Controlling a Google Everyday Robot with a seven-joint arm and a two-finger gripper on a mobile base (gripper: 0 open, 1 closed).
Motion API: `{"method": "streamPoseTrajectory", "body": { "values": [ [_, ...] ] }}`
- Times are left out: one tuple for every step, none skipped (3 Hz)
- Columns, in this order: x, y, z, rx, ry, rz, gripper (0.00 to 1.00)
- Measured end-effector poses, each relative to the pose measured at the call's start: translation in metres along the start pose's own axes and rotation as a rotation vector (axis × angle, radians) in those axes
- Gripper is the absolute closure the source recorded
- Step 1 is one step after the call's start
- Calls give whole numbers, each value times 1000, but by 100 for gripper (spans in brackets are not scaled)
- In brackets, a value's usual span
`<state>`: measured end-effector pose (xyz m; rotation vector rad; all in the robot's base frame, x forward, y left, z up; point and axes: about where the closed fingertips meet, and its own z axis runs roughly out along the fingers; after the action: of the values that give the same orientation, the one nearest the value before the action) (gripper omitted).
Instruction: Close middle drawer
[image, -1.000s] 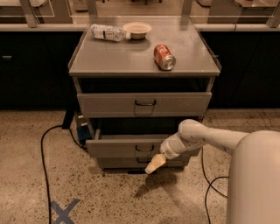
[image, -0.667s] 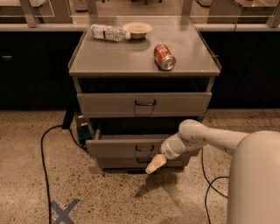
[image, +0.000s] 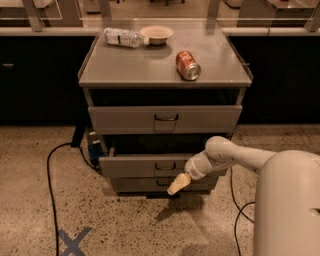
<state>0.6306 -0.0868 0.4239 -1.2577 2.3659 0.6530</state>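
Observation:
The middle drawer of the grey metal cabinet stands pulled out towards me, its short front panel with a small dark wire handle forward of the other fronts. A dark gap shows above it. My gripper, cream-tipped at the end of the white arm, hangs just in front of the drawer's front panel, right of the handle and slightly below it, over the bottom drawer front. I cannot tell whether it touches the panel.
The top drawer sits above, nearly flush. On the cabinet top lie a red can, a plastic bottle and a bowl. A black cable runs over the floor at left; a blue X marks the floor.

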Motion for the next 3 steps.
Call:
{"method": "streamPoseTrajectory", "body": {
  "values": [
    [-3,-16,0,27,-20,12,0],
    [-19,-61,-12,109,-72,38,0],
    [-19,-61,-12,109,-72,38,0]
  ]
}}
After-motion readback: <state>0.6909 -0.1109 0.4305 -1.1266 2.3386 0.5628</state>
